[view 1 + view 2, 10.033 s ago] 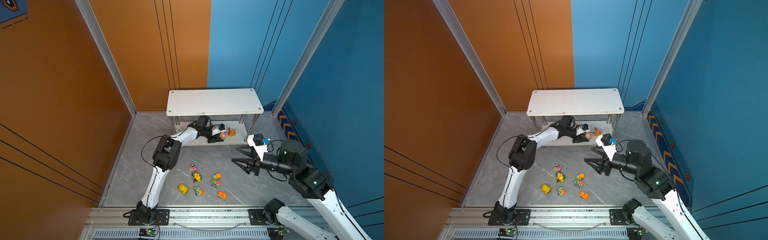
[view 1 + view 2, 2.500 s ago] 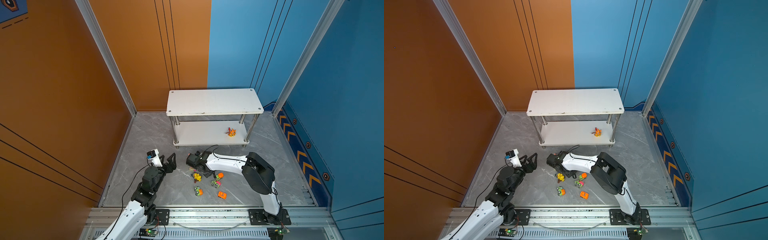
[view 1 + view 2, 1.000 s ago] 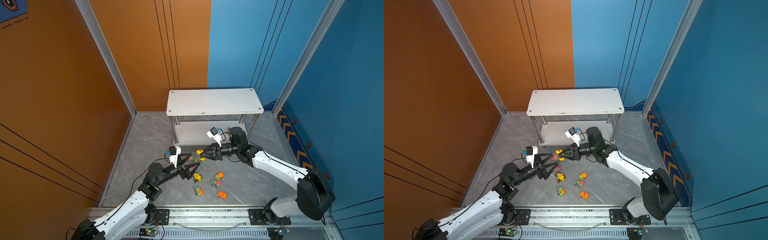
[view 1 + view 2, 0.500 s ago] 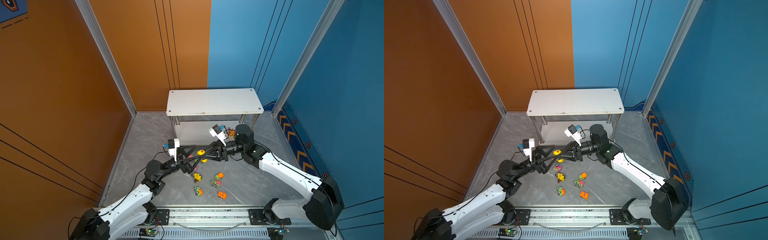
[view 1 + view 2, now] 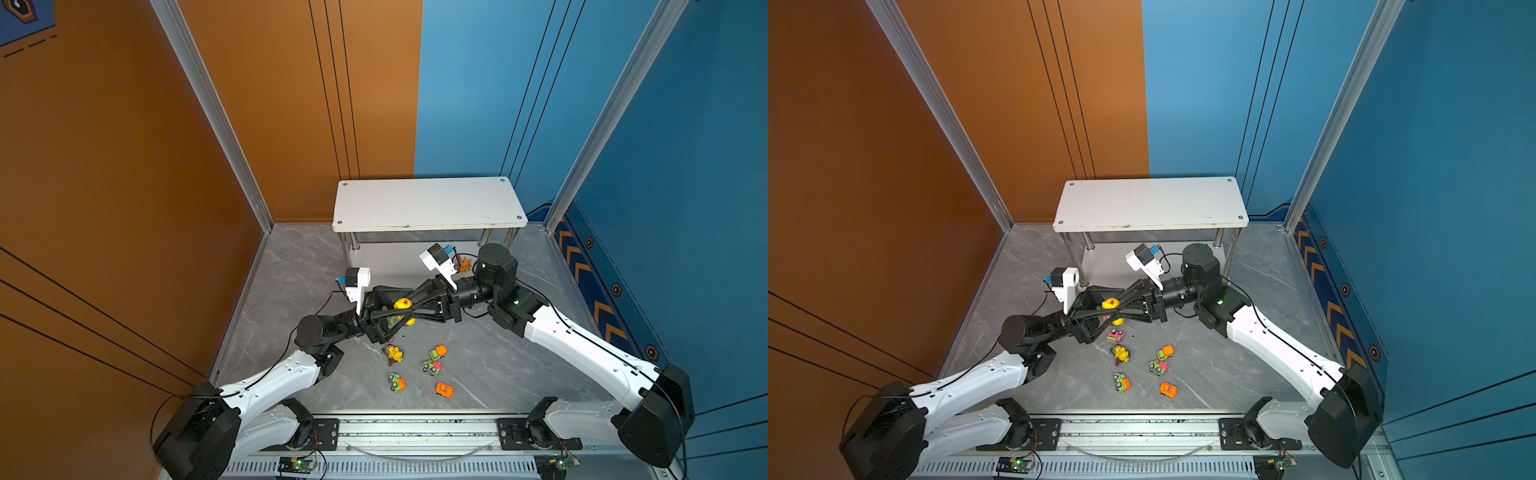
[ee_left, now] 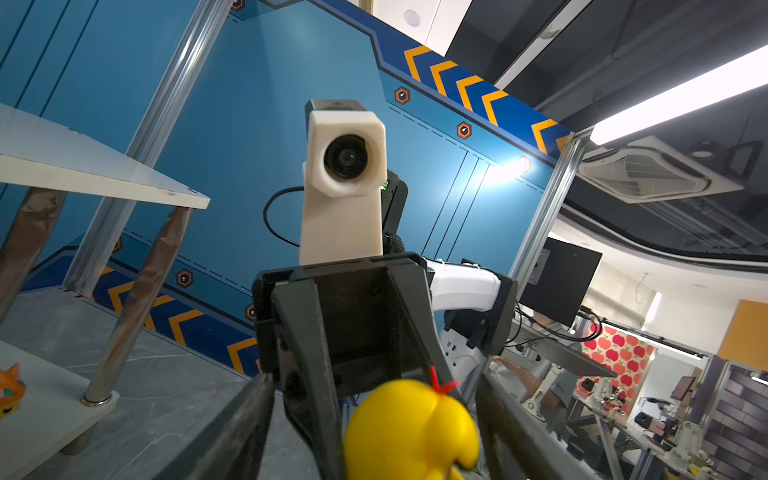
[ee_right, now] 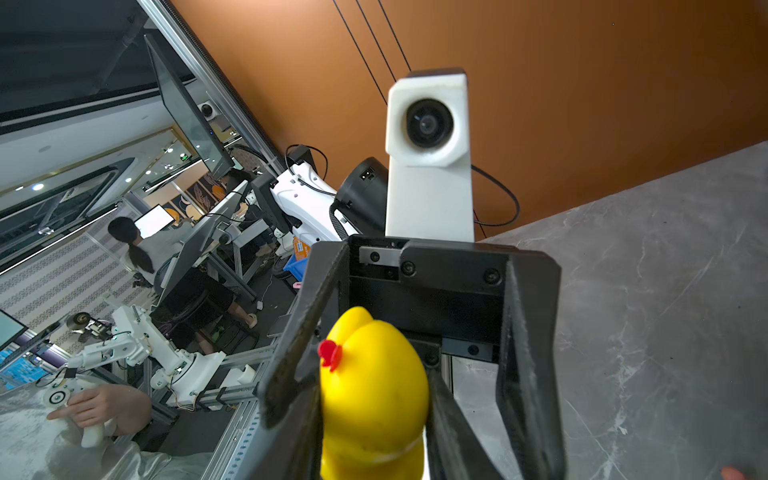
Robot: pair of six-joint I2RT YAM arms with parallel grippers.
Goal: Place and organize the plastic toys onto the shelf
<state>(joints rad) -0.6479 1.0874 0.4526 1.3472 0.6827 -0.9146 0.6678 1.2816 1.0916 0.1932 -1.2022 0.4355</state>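
Since a second ago the two grippers have come nose to nose above the floor, and the left one's fingers have drawn in a little. At this moment the right gripper (image 5: 398,309) is narrow, pinching the yellow duck (image 5: 402,304) by its lower body. The left gripper (image 5: 413,308) stands wide around the same toy, one of its fingers (image 6: 245,419) on each side with a gap showing, so it has no hold yet. This looks like a hand-over. The duck sits upright, red tuft on top, its long axis crossing the line on which the grippers face each other, so the left fingers need only close where they stand, above the other pinch. Just below, a yellow figurine (image 5: 395,354), an orange car (image 5: 444,390) and other loose toys lie on the grey floor (image 5: 498,361). Beyond the meeting point stands the shelf (image 5: 428,203), an orange figurine (image 5: 464,264) on its lower board; the right arm's elbow is nearer to it.
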